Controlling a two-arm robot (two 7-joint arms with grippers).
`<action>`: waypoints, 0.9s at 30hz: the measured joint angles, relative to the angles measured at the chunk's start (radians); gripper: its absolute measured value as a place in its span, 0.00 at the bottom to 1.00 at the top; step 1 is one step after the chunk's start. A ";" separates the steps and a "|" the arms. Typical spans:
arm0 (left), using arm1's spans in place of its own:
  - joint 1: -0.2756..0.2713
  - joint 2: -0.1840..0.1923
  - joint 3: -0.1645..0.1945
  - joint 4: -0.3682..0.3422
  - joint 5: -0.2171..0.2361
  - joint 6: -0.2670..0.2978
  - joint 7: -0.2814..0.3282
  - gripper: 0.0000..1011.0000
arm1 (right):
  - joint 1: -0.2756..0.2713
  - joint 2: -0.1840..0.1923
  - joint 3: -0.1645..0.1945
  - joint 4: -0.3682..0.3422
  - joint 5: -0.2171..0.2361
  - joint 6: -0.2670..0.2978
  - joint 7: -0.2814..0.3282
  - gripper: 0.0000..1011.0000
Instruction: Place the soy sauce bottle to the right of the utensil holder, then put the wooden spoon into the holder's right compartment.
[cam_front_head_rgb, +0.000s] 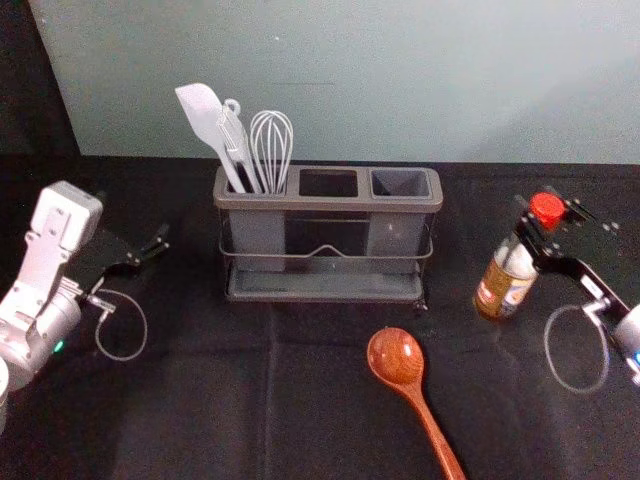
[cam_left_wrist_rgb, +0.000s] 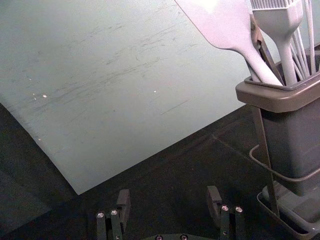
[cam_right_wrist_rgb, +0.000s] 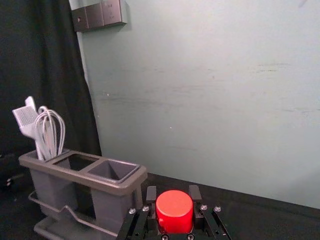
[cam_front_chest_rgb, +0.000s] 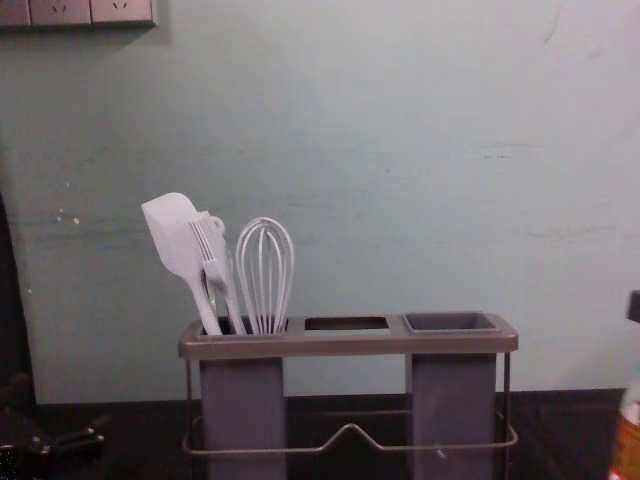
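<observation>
In the head view my right gripper (cam_front_head_rgb: 552, 222) is shut around the cap of the soy sauce bottle (cam_front_head_rgb: 503, 285), right of the utensil holder (cam_front_head_rgb: 330, 205). The bottle leans a little there; whether its base touches the table I cannot tell. The right wrist view has the red cap (cam_right_wrist_rgb: 174, 211) between the fingers of my right gripper (cam_right_wrist_rgb: 173, 195). The wooden spoon (cam_front_head_rgb: 397, 357) lies in front of the holder, handle toward the near edge. The holder's right compartment (cam_front_chest_rgb: 452, 322) holds nothing visible. My left gripper (cam_front_head_rgb: 135, 248) hovers left of the holder; its fingers (cam_left_wrist_rgb: 123, 204) stand apart, open.
A white spatula (cam_front_chest_rgb: 172, 235), a brush (cam_front_chest_rgb: 212, 255) and a whisk (cam_front_chest_rgb: 265, 265) stand in the holder's left compartment. Behind the dark-clothed table (cam_front_head_rgb: 220, 380) rises a pale wall, with a socket panel (cam_right_wrist_rgb: 99, 16) on it.
</observation>
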 joint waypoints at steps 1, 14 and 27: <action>0.000 0.000 0.000 0.000 0.000 0.000 0.000 0.99 | 0.011 -0.007 -0.004 0.010 -0.002 0.000 0.001 0.39; 0.000 0.000 0.000 0.000 0.000 0.000 0.000 0.99 | 0.173 -0.095 -0.073 0.191 -0.039 -0.026 0.038 0.39; 0.000 0.000 0.000 0.000 0.000 0.000 0.000 0.99 | 0.259 -0.144 -0.099 0.302 -0.072 -0.042 0.045 0.39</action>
